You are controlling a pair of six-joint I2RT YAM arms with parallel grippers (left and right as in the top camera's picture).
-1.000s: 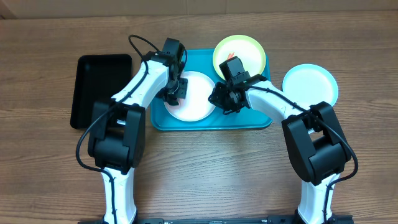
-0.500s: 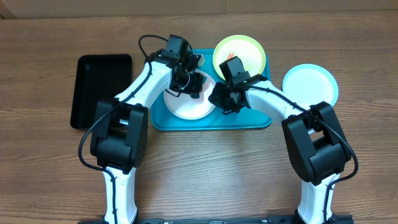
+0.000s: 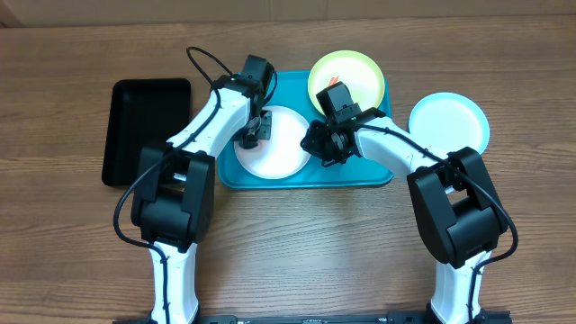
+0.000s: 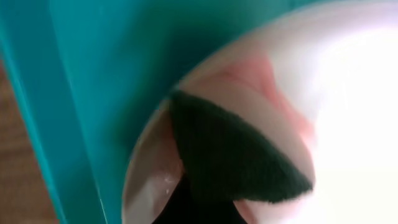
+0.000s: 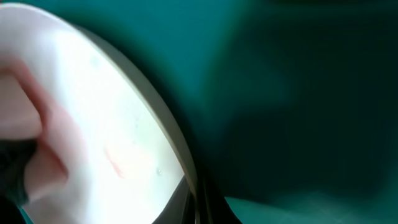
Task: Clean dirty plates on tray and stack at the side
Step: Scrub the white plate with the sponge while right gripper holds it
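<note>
Since half a second ago the left tool (image 3: pixel 252 137) has drawn back from over the white plate (image 3: pixel 279 160) to its 10 o'clock rim. The right tool (image 3: pixel 324 144) has not shifted.

The white plate lies in the left half of the turquoise tray (image 3: pixel 353 174). It is smooth, glossy plastic carrying a pale pink film (image 4: pixel 264 71). A dark felt-like piece (image 4: pixel 230 155) rests on the plate under the left tool, whose jaws are shut. The right tool sits at the plate's 3 o'clock rim, and its jaws are likewise shut.

The left arm is judged nearer the residue, which lies toward 4 o'clock from it.

The yellow-green plate (image 3: pixel 355 67), smeared with red, occupies the tray's 1 o'clock corner. The light blue plate (image 3: pixel 450 121) rests on the counter (image 3: pixel 297 243) just beside the tray.
</note>
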